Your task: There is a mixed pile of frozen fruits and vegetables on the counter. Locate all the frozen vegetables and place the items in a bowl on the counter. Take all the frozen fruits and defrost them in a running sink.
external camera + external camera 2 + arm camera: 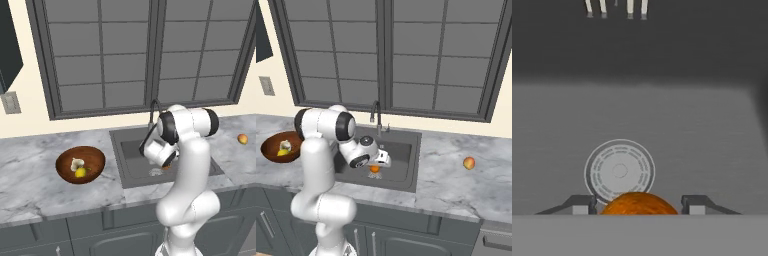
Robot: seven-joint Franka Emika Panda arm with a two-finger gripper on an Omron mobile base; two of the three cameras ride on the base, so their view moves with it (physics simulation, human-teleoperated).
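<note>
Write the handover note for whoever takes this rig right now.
Gripper: low over the sink, the orange ball between its fingers near the drain; whether it is gripped or just let go, I cannot tell.
Bowl on the counter: yellow piece and whitish lump inside, so vegetables are done.
Left: the peach-like ball lies on the counter right of the sink and must go in. No water seen running from the faucet.

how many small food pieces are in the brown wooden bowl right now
2: a small round yellow piece and a pale whitish lumpy piece lie together inside the glossy brown wooden bowl; more could be hidden below its near rim.
</note>
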